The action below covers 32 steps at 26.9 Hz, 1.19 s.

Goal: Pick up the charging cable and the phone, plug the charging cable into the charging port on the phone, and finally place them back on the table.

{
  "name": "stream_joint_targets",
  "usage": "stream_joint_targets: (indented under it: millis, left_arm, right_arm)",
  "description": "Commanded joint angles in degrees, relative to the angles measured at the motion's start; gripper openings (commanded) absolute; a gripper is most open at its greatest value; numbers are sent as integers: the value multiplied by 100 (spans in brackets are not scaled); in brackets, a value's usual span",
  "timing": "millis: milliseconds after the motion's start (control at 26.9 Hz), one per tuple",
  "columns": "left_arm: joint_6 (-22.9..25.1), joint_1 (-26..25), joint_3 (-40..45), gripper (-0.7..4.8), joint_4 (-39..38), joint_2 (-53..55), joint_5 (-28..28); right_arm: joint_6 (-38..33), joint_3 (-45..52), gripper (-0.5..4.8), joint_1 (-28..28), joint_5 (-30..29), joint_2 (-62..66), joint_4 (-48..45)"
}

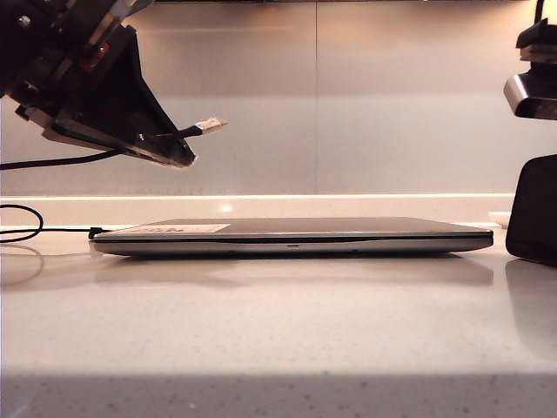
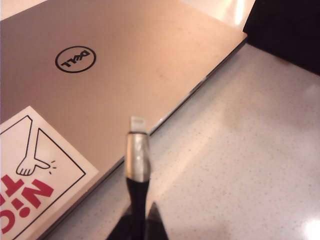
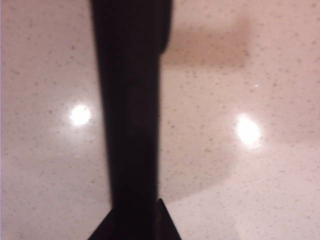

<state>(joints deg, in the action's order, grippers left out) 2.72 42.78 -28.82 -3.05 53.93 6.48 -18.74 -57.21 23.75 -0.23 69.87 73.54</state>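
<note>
Blurring phone hides right pincer, perhaps.

left gripper black wedge-shaped housing, red marking near wrist, right gripper black fingers, silver link above

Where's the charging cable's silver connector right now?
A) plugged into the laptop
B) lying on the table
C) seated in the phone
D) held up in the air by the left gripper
D: the left gripper is shut on the charging cable and holds its connector tip in the air above the closed laptop, touching nothing.
</note>
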Motion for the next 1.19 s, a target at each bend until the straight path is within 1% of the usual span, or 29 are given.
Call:
stream_joint_targets:
  millis: [37,334,371,446,483,520,631,706,817,891,929,966,1003,1114,1189]
  left_arm:
    - [-17,4,-17,-6,46,-9,20]
    - [-17,4,-17,-6,46,-9,20]
    - [-20,4,-17,-6,46,-9,20]
    - [-20,4,-17,-6,44,-9,20]
    - [-20,4,-17,-6,44,-9,20]
    - [-20,4,-17,-6,39,-9,20]
    - [-48,4,-17,-6,-35,-9,22]
    - [-190,4,-17,-6,-122,-9,22]
    - [-474,24,-13,-6,-258,-9,20]
    - [-494,114,-9,-6,-326,-9,22]
    - [-498,181,-9,-6,-334,-9,22]
    - [-603,291,-2,-6,-332,-7,22]
    - [-713,358,-2,-6,-330,0,20]
    - [-1141,595,-2,-6,-299,33,22]
    - [-1340,706,0,-6,-280,35,22]
  right_arm:
    - [4,-17,124,-13,50,13,-173]
    - [83,-11,130,-13,52,232,-621]
    - [81,-11,121,-13,55,293,-678]
    - [81,-11,72,-13,55,367,-758]
    - [83,-11,10,-13,55,417,-844]
    - [83,-11,-8,-13,55,424,-901]
    - [83,-61,-8,-13,17,400,-940]
    - [83,-162,-8,-13,-7,369,-874]
    - [157,-317,-8,-13,-295,264,-946]
    - [205,-365,-8,-13,-623,142,-1231]
    - [203,-365,-8,-13,-817,70,-1462]
    - [197,-363,-8,-13,-1167,-9,-1803]
    - [138,-363,-8,-13,-1394,-44,-2050]
    - [-186,-352,-7,-13,-1832,-68,-2656]
    - [-374,-323,-7,-13,-2022,-68,-3102]
